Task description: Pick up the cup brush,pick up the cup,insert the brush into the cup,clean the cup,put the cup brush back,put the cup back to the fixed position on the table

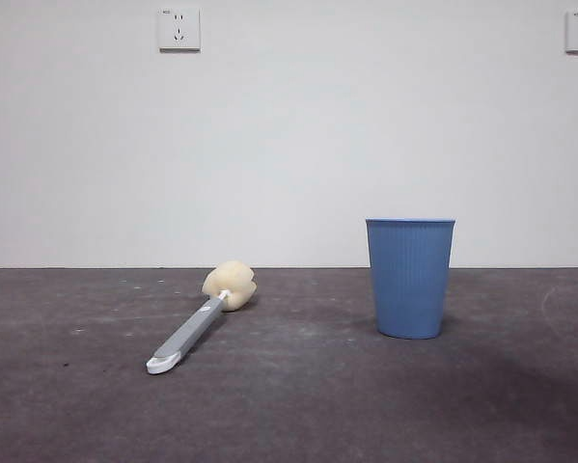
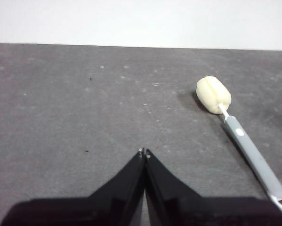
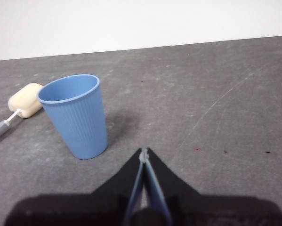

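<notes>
- Blue cup [image 1: 410, 278] stands upright right of centre on the tabletop [image 1: 298, 405]; cup brush [image 1: 204, 316] lies flat left of centre, well apart.
- Left gripper [image 2: 144, 152] and right gripper [image 3: 144, 151]: fingers pressed together, holding nothing.
- Step: first pickup not begun; next, left fingers must spread and straddle the brush handle.

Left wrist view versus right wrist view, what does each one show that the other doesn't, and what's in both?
Only the left wrist view shows the brush's whole grey handle, down to its white looped end, and the left gripper, jaws shut. Only the right wrist view shows the upright blue cup and the right gripper, jaws shut. Both show the brush's cream sponge head and the dark grey table.
</notes>
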Motion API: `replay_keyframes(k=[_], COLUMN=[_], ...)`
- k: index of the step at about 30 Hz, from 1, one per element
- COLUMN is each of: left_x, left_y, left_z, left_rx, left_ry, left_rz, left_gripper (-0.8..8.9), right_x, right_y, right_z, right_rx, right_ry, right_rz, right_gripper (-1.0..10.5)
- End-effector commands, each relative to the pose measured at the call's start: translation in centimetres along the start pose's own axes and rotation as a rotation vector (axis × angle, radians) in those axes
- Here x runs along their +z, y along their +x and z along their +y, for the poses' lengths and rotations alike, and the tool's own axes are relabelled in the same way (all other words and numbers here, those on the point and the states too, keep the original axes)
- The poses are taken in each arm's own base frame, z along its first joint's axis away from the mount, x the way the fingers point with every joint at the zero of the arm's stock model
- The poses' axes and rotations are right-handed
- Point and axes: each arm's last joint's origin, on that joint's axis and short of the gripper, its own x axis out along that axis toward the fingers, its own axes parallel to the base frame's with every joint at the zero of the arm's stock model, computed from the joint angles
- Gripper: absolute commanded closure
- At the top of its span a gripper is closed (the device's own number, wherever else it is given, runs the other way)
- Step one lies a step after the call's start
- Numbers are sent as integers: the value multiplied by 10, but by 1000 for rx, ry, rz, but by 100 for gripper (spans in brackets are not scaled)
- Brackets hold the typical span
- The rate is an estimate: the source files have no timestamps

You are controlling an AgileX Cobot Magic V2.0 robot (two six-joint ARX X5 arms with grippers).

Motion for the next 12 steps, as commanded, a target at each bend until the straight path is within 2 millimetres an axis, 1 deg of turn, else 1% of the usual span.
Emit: replay_keyframes(k=[1, 6, 9, 12], left_x=[-3, -2, 2, 11], left_y=[1, 1, -1, -4], left_z=[0, 0, -2, -4], left_rx=[-4, -28, -61, -102], left_ry=[-85, -158, -214, -254], left_rz=[8, 7, -1, -16], left_gripper=[817, 819, 821, 821], right_x=[-4, 1, 10, 22], right_y=[1, 0, -2, -6], right_z=[0, 0, 1, 3], right_rx=[3, 11, 16, 26], right_ry=[61, 174, 250, 305], right_rz=[15, -27, -53, -83], right_gripper=[946, 951, 958, 958])
